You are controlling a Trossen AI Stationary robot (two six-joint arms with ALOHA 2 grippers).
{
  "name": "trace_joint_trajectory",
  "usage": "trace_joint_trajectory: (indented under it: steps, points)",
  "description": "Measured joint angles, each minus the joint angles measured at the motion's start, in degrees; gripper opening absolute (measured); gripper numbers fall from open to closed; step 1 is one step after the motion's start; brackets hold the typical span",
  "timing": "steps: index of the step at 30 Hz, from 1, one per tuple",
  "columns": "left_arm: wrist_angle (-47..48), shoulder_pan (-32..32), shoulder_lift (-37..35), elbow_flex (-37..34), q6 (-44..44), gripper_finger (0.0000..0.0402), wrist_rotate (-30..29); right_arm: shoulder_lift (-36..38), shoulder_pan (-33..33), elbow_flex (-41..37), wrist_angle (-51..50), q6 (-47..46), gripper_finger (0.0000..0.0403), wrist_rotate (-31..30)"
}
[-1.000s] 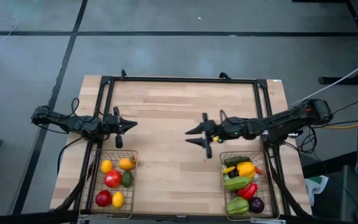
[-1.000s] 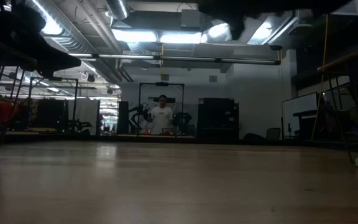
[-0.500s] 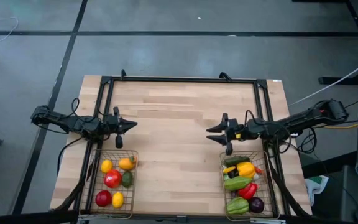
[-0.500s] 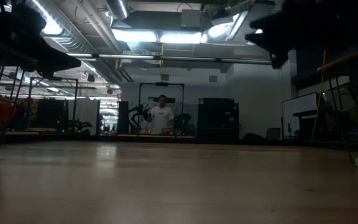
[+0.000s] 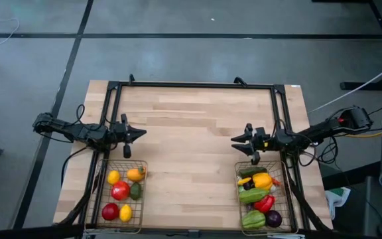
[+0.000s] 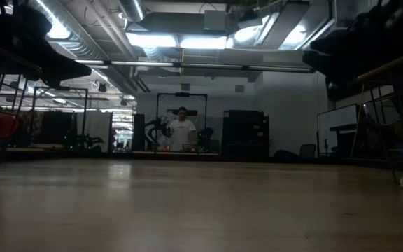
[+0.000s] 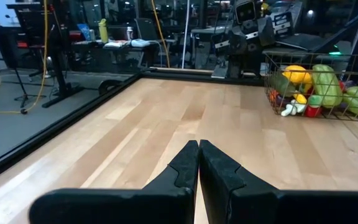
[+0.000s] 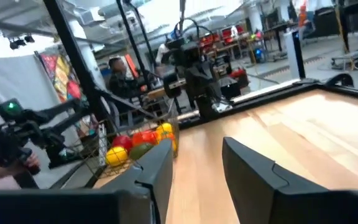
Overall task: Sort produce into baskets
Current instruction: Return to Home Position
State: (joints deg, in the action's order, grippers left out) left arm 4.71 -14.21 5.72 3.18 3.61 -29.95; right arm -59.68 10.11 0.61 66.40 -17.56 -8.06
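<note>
Produce (image 5: 119, 191) all binned: left basket (image 5: 99, 192) at table (image 5: 191, 113) near-left corner, right basket (image 5: 237, 199) at near-right. Left gripper (image 5: 143, 132) clenched, empty, just beyond its basket. Right gripper (image 5: 235, 143) released, empty, just beyond its basket. No pick target judged outstanding.

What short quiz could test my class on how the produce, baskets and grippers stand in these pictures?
1. How many red pieces lie in the left basket?
2. True or false: the left gripper is open.
3. The purple piece lies in: A, the left basket; B, the right basket; C, neither.

Key: 1, two. 2, false: its fingers are shut together. 3, B.
</note>
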Motion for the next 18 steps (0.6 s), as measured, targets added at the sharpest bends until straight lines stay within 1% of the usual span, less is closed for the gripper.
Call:
trace_joint_trajectory:
  steps: [4, 8, 11, 13, 18]
  points:
    - [-0.19, 0.22, 0.00, 0.00, -0.01, 0.0011, -1.54, -0.07, 0.00, 0.06, -0.83, 0.77, 0.0138, -0.02]
    - [-0.47, 1.91, -0.04, 0.00, 0.35, 0.0011, -4.21, 0.08, 0.00, 0.02, -2.04, 1.49, 0.0138, 0.03]
    - [-0.51, 3.38, -0.04, 0.00, -0.03, 0.0011, -4.40, 0.93, 0.00, -0.03, -2.67, 2.91, 0.0138, 0.03]
    - [-0.64, 4.08, -0.07, 0.00, -0.54, 0.0011, -4.42, 2.23, -0.05, -0.03, -4.52, 4.06, 0.0138, -0.20]
    - [-0.65, 5.37, -1.58, 0.00, -0.61, 0.0011, -4.34, 6.77, -0.11, -0.05, -13.65, 4.04, 0.0138, -1.92]
